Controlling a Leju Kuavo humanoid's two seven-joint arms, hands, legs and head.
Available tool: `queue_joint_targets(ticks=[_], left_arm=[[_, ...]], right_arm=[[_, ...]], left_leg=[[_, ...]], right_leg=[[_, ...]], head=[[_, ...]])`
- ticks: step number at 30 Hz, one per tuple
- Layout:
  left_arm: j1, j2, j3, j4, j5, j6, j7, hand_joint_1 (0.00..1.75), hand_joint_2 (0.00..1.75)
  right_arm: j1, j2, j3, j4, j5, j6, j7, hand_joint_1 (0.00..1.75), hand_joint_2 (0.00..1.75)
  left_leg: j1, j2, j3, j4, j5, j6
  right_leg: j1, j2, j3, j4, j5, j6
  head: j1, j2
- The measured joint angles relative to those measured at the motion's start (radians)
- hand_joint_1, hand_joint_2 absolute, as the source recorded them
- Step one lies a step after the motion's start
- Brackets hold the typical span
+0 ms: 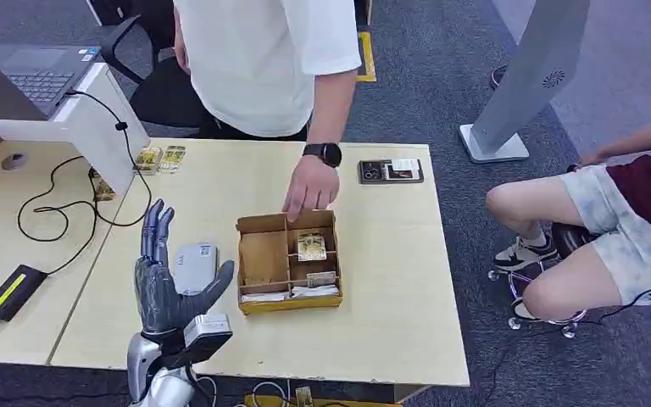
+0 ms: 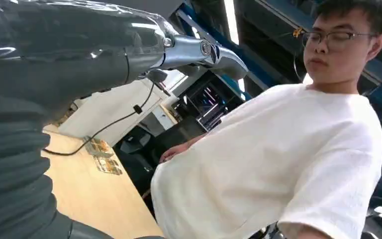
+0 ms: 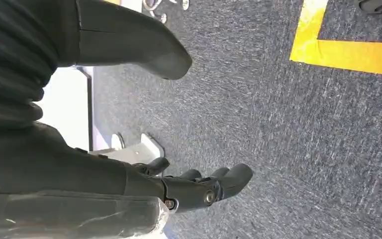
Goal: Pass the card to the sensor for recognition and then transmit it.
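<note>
Card (image 1: 311, 245) lies in the back right compartment of the cardboard box (image 1: 263, 259) on the table (image 1: 390, 280); a person's hand (image 1: 309, 188) rests at the box's far rim. My left hand (image 1: 163, 275) is raised above the table beside the grey sensor pad (image 1: 195, 265), fingers straight and apart, holding nothing. My right hand (image 3: 199, 186) hangs over the carpet, fingers loosely spread, empty. Judgement: no card in hand, so this fits either before pickup or after handover. Count: one box, one sensor pad, one upright card in the box, two persons.
</note>
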Motion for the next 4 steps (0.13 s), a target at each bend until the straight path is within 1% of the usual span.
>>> queue_joint_targets(ticks=[4], left_arm=[[0.044, -0.024, 0.044, -0.051, 0.021, 0.000, -0.059, 0.00, 1.75]], right_arm=[[0.009, 0.001, -0.005, 0.001, -0.004, 0.000, 0.013, 0.00, 1.75]], left_leg=[[0.000, 0.000, 0.000, 0.000, 0.000, 0.000]], right_leg=[[0.000, 0.000, 0.000, 0.000, 0.000, 0.000]], head=[[0.000, 0.000]])
